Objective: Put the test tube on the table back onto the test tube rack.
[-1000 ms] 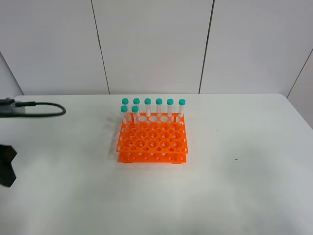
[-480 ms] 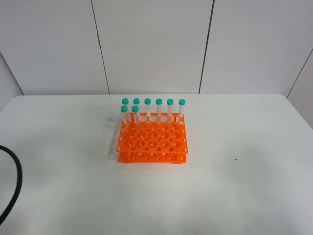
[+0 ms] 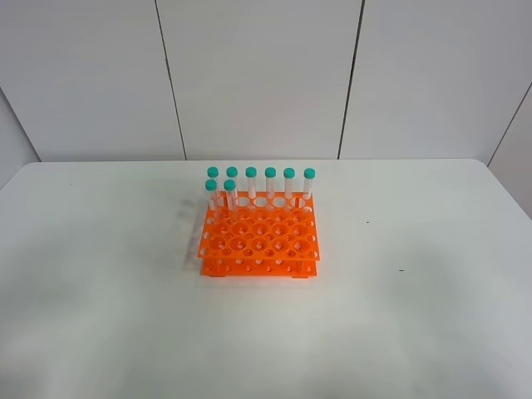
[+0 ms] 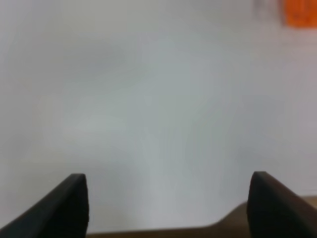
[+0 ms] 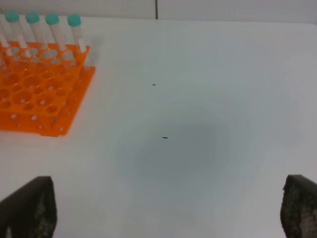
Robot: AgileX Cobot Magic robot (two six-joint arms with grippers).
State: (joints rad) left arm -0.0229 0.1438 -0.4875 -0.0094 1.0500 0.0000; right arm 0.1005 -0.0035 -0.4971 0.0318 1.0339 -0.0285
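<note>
The orange test tube rack point(image 3: 259, 239) stands in the middle of the white table point(image 3: 416, 316). Several teal-capped tubes point(image 3: 270, 183) stand upright in its two back rows. I see no test tube lying on the table in any view. Neither arm shows in the exterior high view. In the left wrist view my left gripper point(image 4: 168, 208) is open over bare table near its edge, with a corner of the rack point(image 4: 299, 12) far off. My right gripper point(image 5: 163, 213) is open too, nothing between its fingers, with the rack point(image 5: 34, 94) and its tubes point(image 5: 52, 29) well away from it.
White wall panels rise behind the table's far edge. Two small dark specks point(image 5: 165, 138) mark the tabletop to the right of the rack. A brownish strip point(image 4: 277, 210) beyond the table's edge shows between the left fingers.
The left arm and its black cable, seen at the left edge of the exterior high view a second ago, have moved out of that view. The rack and tubes have not moved.
</note>
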